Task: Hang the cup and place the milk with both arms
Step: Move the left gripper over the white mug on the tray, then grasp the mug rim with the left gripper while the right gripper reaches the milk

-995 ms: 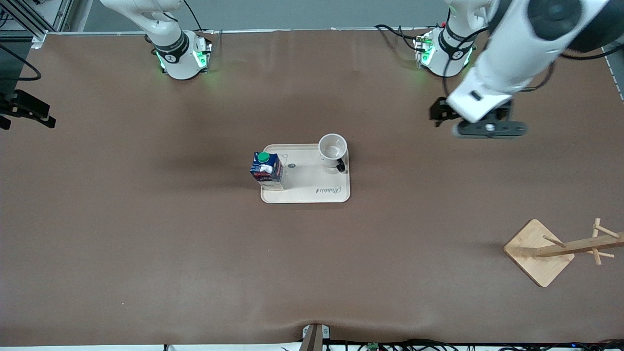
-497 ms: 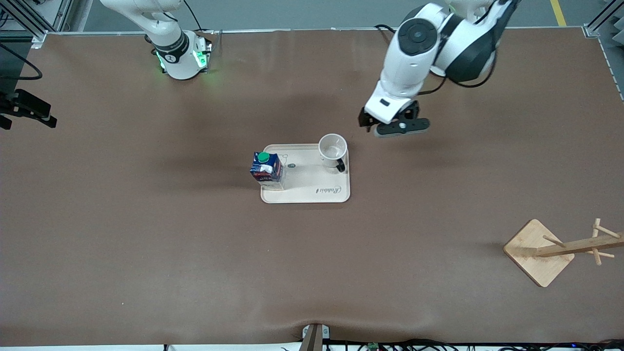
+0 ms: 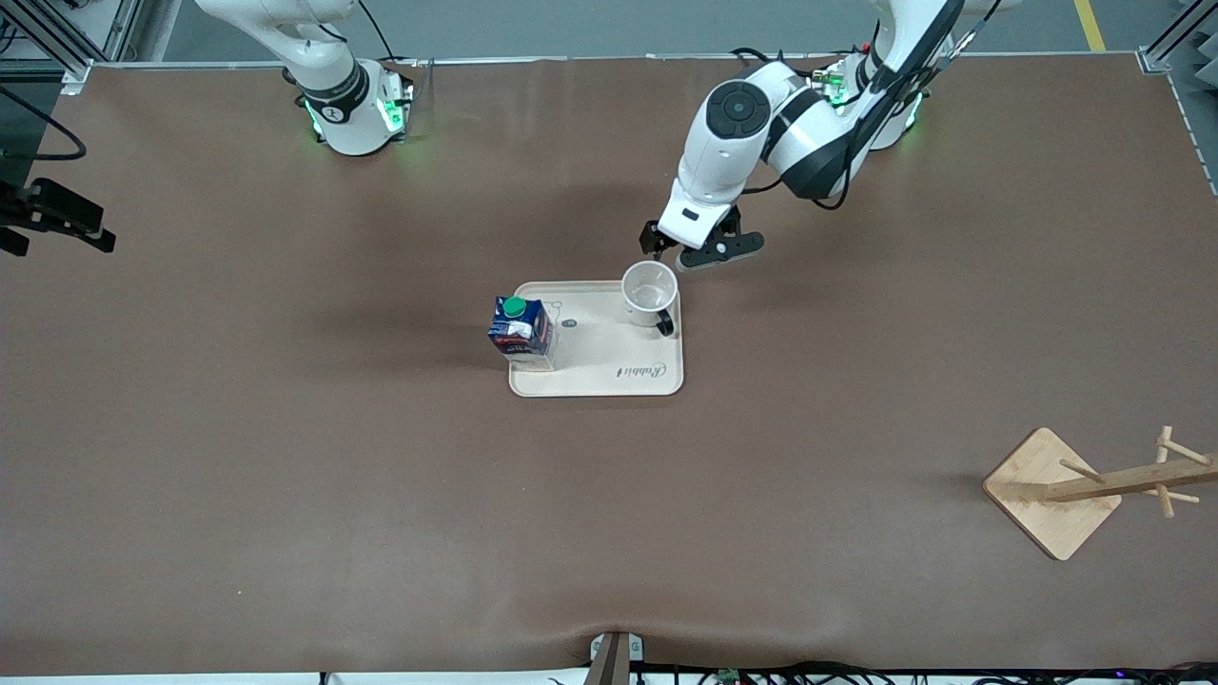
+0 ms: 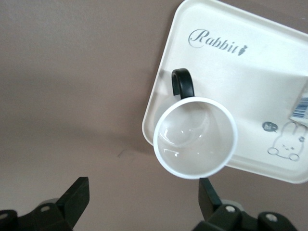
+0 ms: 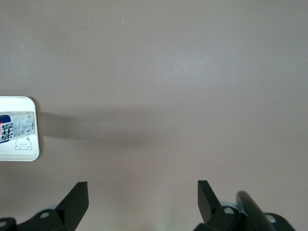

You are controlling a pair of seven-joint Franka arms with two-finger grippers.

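Note:
The white cup (image 3: 650,288) stands upright on a cream tray (image 3: 609,366), at the corner toward the left arm, its black handle (image 3: 665,323) facing the front camera. The dark blue milk (image 3: 520,331) with its green cap stands at the tray's other end. My left gripper (image 3: 699,249) is open and empty, over the table just off the tray's edge beside the cup. In the left wrist view the cup (image 4: 195,137) lies just ahead of the open left gripper (image 4: 144,202). My right gripper (image 5: 143,202) is open and empty over bare table; the tray's corner (image 5: 19,151) shows at that view's edge.
A wooden cup rack (image 3: 1051,490) with pegs stands near the front camera toward the left arm's end. The tray carries a "Rabbit" print (image 4: 219,41). My black right gripper hangs above the table toward the right arm's end.
The left arm has swung in from the left arm's end of the table and come down, bringing its open gripper beside the cup. Cup, milk and tray have not moved.

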